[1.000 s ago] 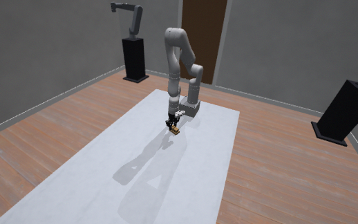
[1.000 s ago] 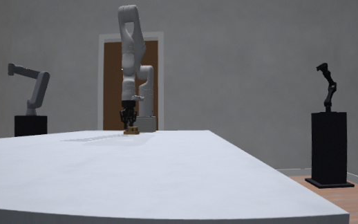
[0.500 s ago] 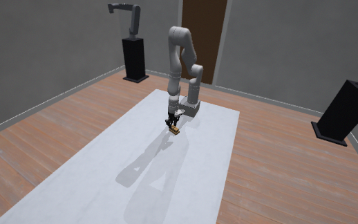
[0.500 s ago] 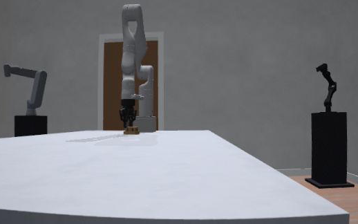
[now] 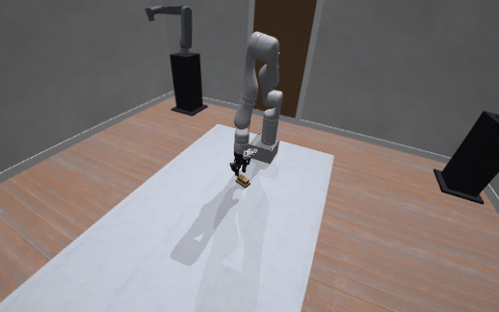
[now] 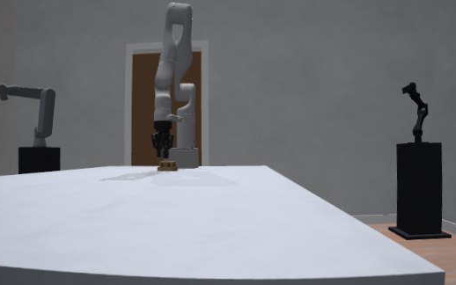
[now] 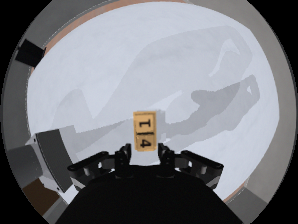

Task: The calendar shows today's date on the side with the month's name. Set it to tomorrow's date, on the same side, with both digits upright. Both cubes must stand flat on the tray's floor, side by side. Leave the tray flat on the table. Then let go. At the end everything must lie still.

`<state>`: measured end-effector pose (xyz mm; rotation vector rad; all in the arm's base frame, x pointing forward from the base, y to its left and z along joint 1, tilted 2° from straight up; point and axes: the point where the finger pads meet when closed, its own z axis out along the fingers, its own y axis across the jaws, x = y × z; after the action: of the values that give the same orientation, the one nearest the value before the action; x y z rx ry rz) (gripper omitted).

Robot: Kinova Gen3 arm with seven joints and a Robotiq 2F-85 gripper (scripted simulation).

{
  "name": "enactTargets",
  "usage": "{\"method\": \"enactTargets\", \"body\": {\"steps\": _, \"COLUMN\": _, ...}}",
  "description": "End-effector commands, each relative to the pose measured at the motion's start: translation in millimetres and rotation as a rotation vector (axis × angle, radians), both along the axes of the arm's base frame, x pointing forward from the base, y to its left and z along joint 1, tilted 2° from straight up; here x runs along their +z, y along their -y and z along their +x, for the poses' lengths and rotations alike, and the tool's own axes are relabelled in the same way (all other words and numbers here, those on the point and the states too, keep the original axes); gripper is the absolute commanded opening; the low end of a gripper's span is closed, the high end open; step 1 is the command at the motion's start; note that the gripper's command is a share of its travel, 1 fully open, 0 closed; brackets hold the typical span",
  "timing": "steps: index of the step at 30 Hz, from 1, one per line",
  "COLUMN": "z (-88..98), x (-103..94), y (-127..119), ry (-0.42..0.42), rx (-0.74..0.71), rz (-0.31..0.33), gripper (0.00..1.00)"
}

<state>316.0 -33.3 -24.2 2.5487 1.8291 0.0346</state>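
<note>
The small wooden calendar tray [image 5: 246,185] [image 6: 167,169] sits on the white table. Two wooden cubes stand side by side in it. In the wrist view the top of the far cube [image 7: 145,122] shows a 1 and the top of the near cube [image 7: 145,143] shows a 4, both turned sideways. In the exterior view dark digits show on the cubes' front; the right one looks like a 6, but they are too small to read surely. My gripper [image 5: 240,172] [image 6: 162,157] [image 7: 144,149] is partly open and empty, just above and behind the cubes. The month's name cannot be read.
The white table [image 5: 131,241] [image 6: 194,229] stretches toward the top and exterior views, with the arm's shadow on it. The arm's grey base [image 5: 264,148] [image 6: 185,158] stands behind the tray. Other arms stand on black pedestals [image 5: 187,82] [image 6: 423,189] off the table.
</note>
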Motion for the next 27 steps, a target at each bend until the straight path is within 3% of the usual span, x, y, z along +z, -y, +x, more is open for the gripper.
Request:
{"method": "enactTargets", "body": {"steps": 1, "z": 3.4, "x": 9.0, "y": -5, "ry": 0.010, "rx": 0.019, "rz": -0.002, "gripper": 0.46}}
{"method": "enactTargets", "body": {"steps": 13, "z": 2.4, "x": 42.5, "y": -5, "ry": 0.010, "rx": 0.019, "rz": -0.002, "gripper": 0.46}}
{"method": "enactTargets", "body": {"steps": 27, "z": 1.8, "x": 59.5, "y": -5, "ry": 0.010, "rx": 0.019, "rz": -0.002, "gripper": 0.46}}
